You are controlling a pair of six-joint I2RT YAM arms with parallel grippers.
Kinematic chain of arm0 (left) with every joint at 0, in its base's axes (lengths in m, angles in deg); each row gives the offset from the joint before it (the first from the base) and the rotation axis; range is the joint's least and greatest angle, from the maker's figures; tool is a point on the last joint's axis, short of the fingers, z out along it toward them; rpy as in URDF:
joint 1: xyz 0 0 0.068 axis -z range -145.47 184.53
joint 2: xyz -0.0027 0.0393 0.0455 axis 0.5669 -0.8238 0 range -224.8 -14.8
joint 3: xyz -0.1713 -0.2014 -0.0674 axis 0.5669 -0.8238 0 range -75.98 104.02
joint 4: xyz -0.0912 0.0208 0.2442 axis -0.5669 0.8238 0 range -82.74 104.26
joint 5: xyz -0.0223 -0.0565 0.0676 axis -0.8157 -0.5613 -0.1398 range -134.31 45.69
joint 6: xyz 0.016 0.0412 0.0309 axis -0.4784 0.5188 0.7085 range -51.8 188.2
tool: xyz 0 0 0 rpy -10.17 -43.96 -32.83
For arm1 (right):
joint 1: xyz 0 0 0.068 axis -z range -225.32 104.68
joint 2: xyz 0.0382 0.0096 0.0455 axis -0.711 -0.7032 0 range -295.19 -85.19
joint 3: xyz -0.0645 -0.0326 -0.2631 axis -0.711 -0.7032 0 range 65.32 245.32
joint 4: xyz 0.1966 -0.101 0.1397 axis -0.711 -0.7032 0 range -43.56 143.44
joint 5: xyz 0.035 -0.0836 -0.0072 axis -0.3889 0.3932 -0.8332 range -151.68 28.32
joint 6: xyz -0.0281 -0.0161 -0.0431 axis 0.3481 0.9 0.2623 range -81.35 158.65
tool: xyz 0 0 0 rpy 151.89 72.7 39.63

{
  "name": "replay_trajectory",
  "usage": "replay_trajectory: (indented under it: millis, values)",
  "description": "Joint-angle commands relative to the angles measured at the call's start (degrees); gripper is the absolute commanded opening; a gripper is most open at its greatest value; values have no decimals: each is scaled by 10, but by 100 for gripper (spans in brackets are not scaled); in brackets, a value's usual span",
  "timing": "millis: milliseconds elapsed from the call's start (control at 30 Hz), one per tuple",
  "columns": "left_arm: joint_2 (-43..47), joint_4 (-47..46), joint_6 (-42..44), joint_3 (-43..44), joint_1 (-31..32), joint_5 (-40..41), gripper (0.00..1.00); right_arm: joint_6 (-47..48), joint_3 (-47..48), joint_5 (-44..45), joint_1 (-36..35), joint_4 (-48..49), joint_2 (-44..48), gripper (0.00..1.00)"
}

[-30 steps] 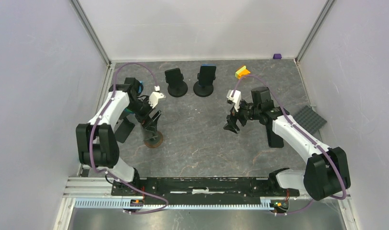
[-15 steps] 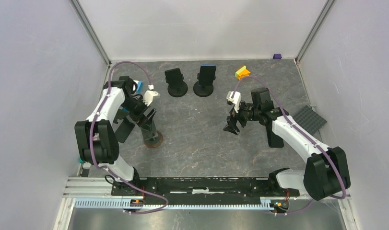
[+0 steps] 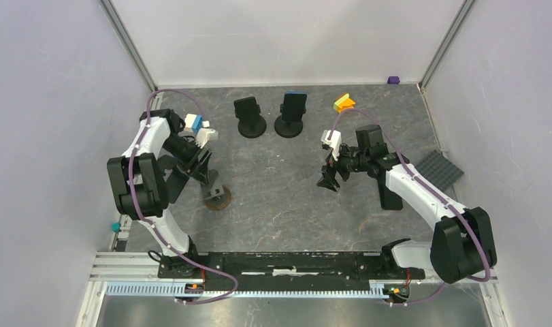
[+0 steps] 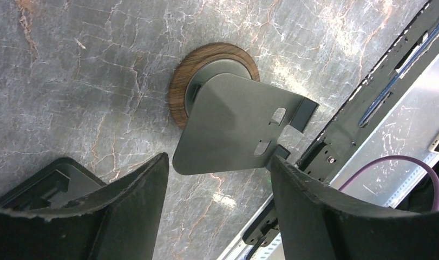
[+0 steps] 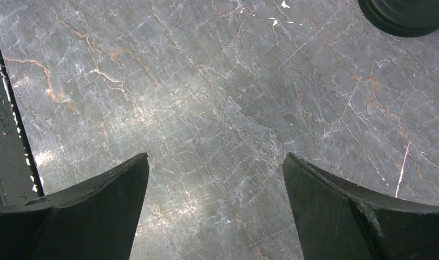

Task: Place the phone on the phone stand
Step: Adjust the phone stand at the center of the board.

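A phone stand [image 3: 217,194] with a round wooden base and a tilted grey plate stands left of centre; its plate [image 4: 233,122] is bare. My left gripper [image 3: 199,162] hovers just behind and left of it, open with nothing between its fingers [image 4: 220,162]. A dark flat phone [image 3: 176,182] lies on the table left of the stand, and shows at the lower left [image 4: 49,181] in the left wrist view. My right gripper [image 3: 331,174] hangs open over bare table [image 5: 216,157]. Another black phone [image 3: 391,196] lies beside the right arm.
Two black stands [image 3: 250,117] [image 3: 290,114] at the back each carry a phone. An orange-yellow block [image 3: 343,102], a blue block [image 3: 197,122], a purple block [image 3: 393,80] and a grey studded plate [image 3: 436,170] lie around. The metal rail [image 3: 286,272] runs along the near edge.
My left gripper has drawn back and to the left, off the stand, and its jaws have narrowed a little. The stand's plate stays bare. The right arm has not moved.
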Motion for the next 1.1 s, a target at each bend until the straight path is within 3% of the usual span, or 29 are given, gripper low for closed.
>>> replay_trajectory:
  millis: [0,467,733,933,1067]
  values:
    - [-4,20,32,6,-4,-37,71,7,0,-8,1,16,-1,98]
    - [-32,27,46,-3,-3,-99,35,5,0,-8,0,15,1,97]
    - [-45,39,50,5,10,-195,23,4,0,-5,1,16,-1,98]
    - [-45,35,32,1,60,-281,10,0,2,4,1,17,-3,97]
    - [-38,-38,-45,-18,121,-311,2,-6,-1,18,1,24,2,98]
